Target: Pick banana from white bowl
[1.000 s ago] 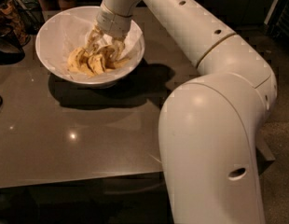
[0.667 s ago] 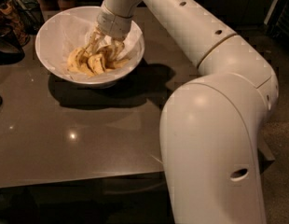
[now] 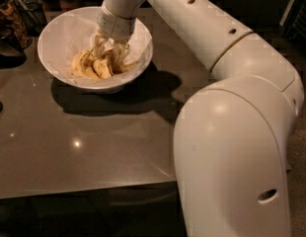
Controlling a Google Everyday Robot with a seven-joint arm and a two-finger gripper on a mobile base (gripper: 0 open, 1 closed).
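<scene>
The white bowl stands on the dark table at the back left, lined with crumpled white paper. Spotted yellow bananas lie in its bottom; the longest one that shows is the banana at the left. My gripper reaches down from above into the bowl, right among the bananas and touching them. The gripper partly hides the fruit under it. I cannot tell which banana it is on.
A dark round vessel sits left of the bowl, with dark clutter behind it. My arm's big white body fills the right side. The table's front edge runs across the lower left.
The gripper and wrist have shifted slightly left inside the bowl. The bananas and the bowl have hardly moved.
</scene>
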